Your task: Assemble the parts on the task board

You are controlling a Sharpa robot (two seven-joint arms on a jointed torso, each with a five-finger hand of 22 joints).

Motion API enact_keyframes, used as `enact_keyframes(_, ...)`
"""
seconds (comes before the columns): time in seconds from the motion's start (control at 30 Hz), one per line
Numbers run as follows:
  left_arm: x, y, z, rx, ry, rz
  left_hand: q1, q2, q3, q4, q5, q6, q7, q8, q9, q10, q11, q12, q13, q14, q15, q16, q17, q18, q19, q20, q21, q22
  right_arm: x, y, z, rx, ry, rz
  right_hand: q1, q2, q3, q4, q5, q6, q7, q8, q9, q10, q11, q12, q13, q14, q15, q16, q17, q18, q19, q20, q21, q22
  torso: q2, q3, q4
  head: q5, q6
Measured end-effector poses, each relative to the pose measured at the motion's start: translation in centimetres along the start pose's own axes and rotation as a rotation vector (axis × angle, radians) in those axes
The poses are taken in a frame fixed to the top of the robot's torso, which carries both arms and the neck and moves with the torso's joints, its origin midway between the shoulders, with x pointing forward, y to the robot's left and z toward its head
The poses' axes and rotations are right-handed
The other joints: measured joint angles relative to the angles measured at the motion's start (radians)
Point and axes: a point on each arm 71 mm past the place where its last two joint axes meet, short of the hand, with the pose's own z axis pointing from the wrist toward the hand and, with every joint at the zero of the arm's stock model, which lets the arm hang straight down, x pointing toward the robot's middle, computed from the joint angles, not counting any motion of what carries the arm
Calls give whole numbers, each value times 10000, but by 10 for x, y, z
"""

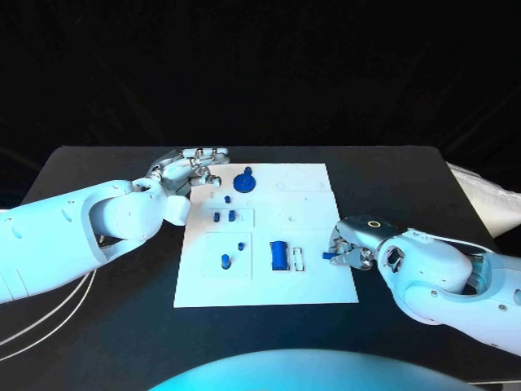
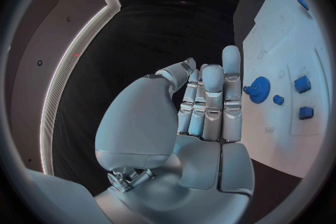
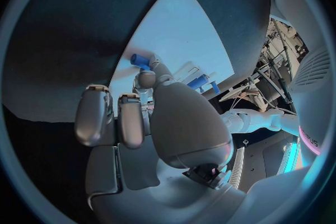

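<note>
Blue against the white task board (image 1: 313,285), a small peg (image 1: 329,256) sits pinched in the fingertips of my right robot hand (image 1: 356,244), just at the board's right edge. In my right wrist view the same peg (image 3: 140,60) pokes out beyond the fingertips over the board's white surface, its long axis lying roughly flat along the board, not upright; I judge it can go into a slot lying flat like this.

Everything the peg could mate with lies leftward of it across the board. Nearest is the long blue block (image 1: 279,255), just beside a pale slot, its long axis running from the board's near edge toward its far edge. Further left are a few small blue pieces (image 1: 225,261), and near the board's far edge, a bit left of centre, the blue gear (image 1: 245,182).

My left robot hand (image 1: 190,169) hovers at the board's far left corner, fingers straight and loosely together, holding nothing, close to the gear. So the right one is the nearer to the block.
</note>
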Motion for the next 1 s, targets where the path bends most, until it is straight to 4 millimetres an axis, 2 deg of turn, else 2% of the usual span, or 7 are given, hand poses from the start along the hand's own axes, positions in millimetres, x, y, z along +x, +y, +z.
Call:
enact_keyframes(0.1,0,0,0,-1,-1,0,0,0,0,0,0,0,0,0,0,0,0,0,0,0,0,0,0,0,0,0,0,0,1,-2,-2,118,-78,487,-137,137,297,188,0,-5,1,-41,-44,82,32,123,138,-1,-1,1,66,6,34,-33,66,62,2,2,2,11,4)
enact_keyframes(0.2,0,0,0,-1,0,0,0,0,0,0,0,0,0,0,0,0,0,0,0,0,0,0,0,0,0,0,0,0,3,0,-4,159,-80,1086,-285,280,549,379,59,-23,-22,-71,-81,259,-94,152,199,-1,-2,52,118,6,33,-33,66,110,3,2,6,16,8)
enact_keyframes(0.27,0,0,0,-2,1,-1,0,0,0,0,0,0,0,0,0,0,0,0,0,0,0,0,1,0,0,0,0,0,3,2,-6,185,-43,1598,-471,255,640,393,158,-16,-15,-74,-95,300,-132,204,241,-1,-2,52,150,9,69,-68,108,145,3,1,8,17,9)
enact_keyframes(0.43,0,0,0,-5,9,-3,0,0,0,0,0,0,0,0,0,0,0,0,0,1,0,0,1,0,0,0,0,0,0,6,-7,268,-75,2735,-1053,-63,1254,866,212,2,3,-74,-94,348,-148,267,340,-1,-1,91,211,9,68,-68,109,197,6,1,12,22,12)
enact_keyframes(0.7,1,0,0,-9,21,-6,0,0,0,0,0,0,0,0,0,0,0,0,0,1,1,0,1,0,0,0,0,1,1,15,-3,430,250,4157,-1572,-524,2062,1176,248,136,40,-74,-82,439,-128,386,523,-1,-1,130,295,8,68,-68,146,262,11,0,6,30,12)
enact_keyframes(0.83,1,0,0,-14,32,-9,0,0,0,0,0,0,0,0,0,0,0,0,0,1,1,0,2,1,0,0,0,1,3,18,0,481,404,4537,-1821,-697,2286,1321,251,262,-42,-73,51,530,-144,575,672,-1,-1,130,302,10,126,-82,183,295,12,0,6,24,6)
enact_keyframes(1.0,1,0,0,-20,44,-11,0,0,0,0,0,0,0,0,0,0,0,0,0,2,1,0,2,0,0,0,0,2,4,23,4,498,582,4833,-2029,-747,2445,1394,252,342,-55,-71,134,597,-146,745,837,-1,-1,170,302,11,142,-67,183,319,12,0,4,29,0)
